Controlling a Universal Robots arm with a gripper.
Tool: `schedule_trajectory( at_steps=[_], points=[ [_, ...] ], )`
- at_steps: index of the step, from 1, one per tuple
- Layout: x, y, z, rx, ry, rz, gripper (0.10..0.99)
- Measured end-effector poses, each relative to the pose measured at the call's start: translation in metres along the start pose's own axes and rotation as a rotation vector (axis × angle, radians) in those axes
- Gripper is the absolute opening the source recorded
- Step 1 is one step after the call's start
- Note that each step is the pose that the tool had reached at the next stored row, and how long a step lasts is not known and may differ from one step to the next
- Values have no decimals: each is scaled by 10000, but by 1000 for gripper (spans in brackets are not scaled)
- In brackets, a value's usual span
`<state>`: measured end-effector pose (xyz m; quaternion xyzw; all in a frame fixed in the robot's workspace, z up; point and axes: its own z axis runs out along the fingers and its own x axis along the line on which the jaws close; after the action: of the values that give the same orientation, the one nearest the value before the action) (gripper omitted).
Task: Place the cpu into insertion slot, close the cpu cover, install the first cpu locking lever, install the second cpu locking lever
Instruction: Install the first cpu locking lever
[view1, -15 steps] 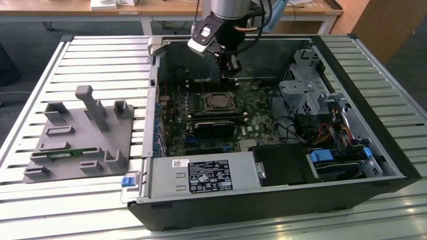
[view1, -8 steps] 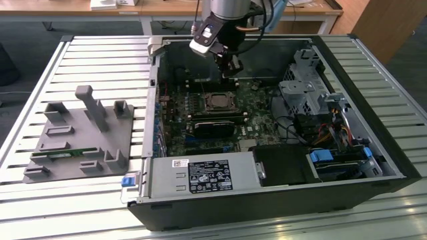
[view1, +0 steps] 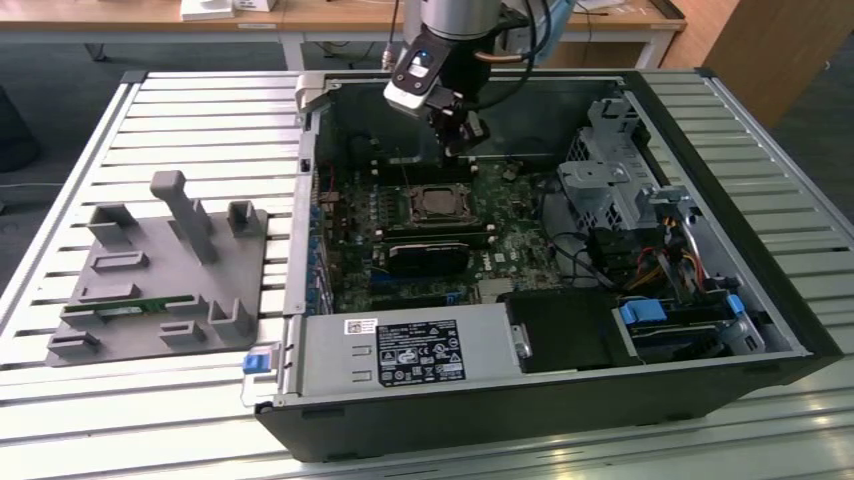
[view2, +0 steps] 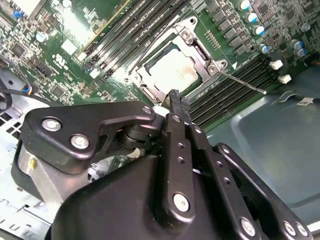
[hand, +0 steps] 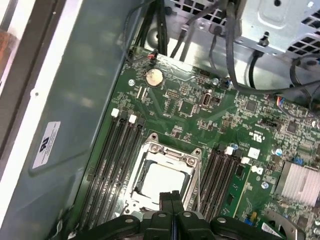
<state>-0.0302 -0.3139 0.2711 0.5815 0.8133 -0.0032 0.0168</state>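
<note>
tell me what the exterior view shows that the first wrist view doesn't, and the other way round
Exterior view: the whole case on the slatted table, the power supply at its near edge, and a grey fixture at the exterior view's left with a green module lying on it.
First wrist view: close board detail, namely a coin battery, a finned heatsink and a white sticker on the case wall.
Both: the cpu seated under its cover, with the gripper close by, fingers shut.
</note>
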Motion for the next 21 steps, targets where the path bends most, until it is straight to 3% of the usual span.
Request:
schedule_trajectory(
  at_steps=[8, 21],
  points=[
    [0, 0, 0, -22, 10, -704, 106],
    [0, 0, 0, -42, 19, -1350, 106]
  ],
)
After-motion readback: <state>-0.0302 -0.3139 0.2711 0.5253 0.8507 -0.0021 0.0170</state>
